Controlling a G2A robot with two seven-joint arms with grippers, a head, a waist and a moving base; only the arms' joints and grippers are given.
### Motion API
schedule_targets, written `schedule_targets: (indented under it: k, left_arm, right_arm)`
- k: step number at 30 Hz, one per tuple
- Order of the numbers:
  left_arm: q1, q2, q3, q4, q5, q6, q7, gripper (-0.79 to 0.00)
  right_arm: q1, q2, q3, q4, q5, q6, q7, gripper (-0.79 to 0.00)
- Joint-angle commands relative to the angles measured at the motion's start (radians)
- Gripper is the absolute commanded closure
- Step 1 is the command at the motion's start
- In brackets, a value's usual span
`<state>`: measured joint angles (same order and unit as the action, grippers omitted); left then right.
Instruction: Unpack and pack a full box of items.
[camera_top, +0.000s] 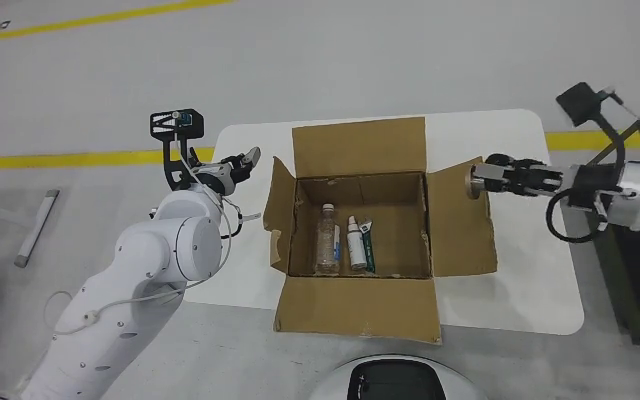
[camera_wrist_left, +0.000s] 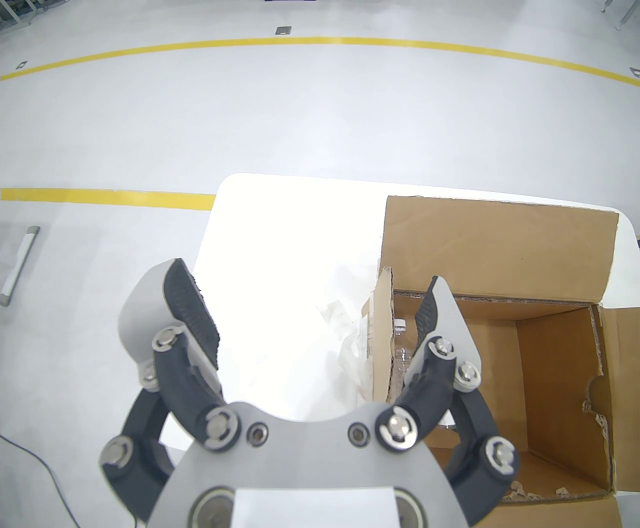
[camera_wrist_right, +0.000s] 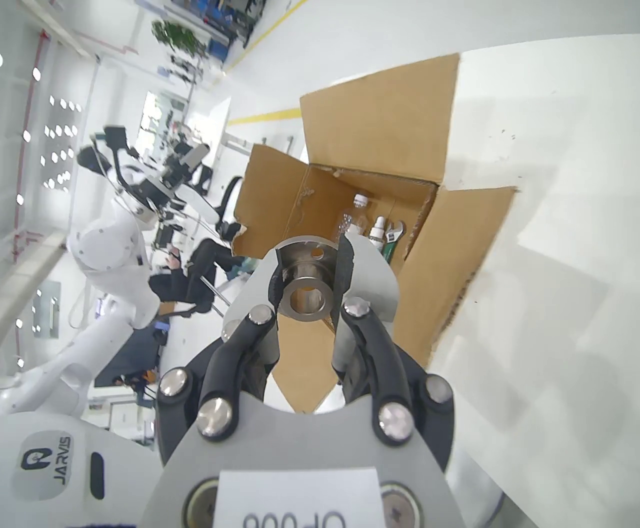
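An open cardboard box (camera_top: 360, 300) stands in the middle of the white table (camera_top: 520, 290), flaps spread. Inside lie a clear plastic bottle (camera_top: 326, 240), a small white bottle (camera_top: 356, 245) and a green-handled wrench (camera_top: 367, 245). My right gripper (camera_top: 478, 178) hovers over the box's right flap, shut on a round metal flanged part (camera_wrist_right: 306, 295). The same bottles (camera_wrist_right: 356, 215) and wrench (camera_wrist_right: 394, 234) show in the right wrist view. My left gripper (camera_wrist_left: 312, 310) stands open and empty beside the box's left flap (camera_wrist_left: 381, 330), above the table.
Crumpled clear plastic (camera_wrist_left: 345, 325) lies on the table against the box's left wall. The table's right part (camera_top: 530, 230) is bare. A grey bar (camera_top: 32, 228) lies on the floor far left.
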<state>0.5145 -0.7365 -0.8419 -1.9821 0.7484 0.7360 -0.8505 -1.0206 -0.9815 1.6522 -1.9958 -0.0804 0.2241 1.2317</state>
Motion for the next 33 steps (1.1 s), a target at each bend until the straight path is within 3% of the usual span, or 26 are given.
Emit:
schedule_targets:
  k: [1, 4, 14, 22, 32, 33]
  left_arm:
    - [0.0, 0.0, 0.0, 0.0, 0.0, 0.0, 0.0, -0.785]
    - [0.0, 0.0, 0.0, 0.0, 0.0, 0.0, 0.0, -0.785]
    - [0.0, 0.0, 0.0, 0.0, 0.0, 0.0, 0.0, -0.785]
    - [0.0, 0.0, 0.0, 0.0, 0.0, 0.0, 0.0, -0.785]
    - [0.0, 0.0, 0.0, 0.0, 0.0, 0.0, 0.0, -0.785]
    - [0.0, 0.0, 0.0, 0.0, 0.0, 0.0, 0.0, -0.785]
  right_arm:
    - [0.052, -0.001, -0.123, 0.015, -0.073, 0.004, 0.015, 0.0]
    - [0.137, -0.004, -0.317, 0.026, -0.278, -0.036, 0.047, 0.0]
    - [0.316, -0.066, -0.742, 0.231, -0.531, -0.015, -0.01, 0.0]
    - [0.394, -0.122, -0.921, 0.359, -0.64, 0.037, -0.032, 0.0]
    - [0.459, -0.191, -1.049, 0.5, -0.685, 0.066, -0.042, -0.003]
    - [0.462, -0.197, -1.055, 0.512, -0.688, 0.068, -0.044, -0.114]
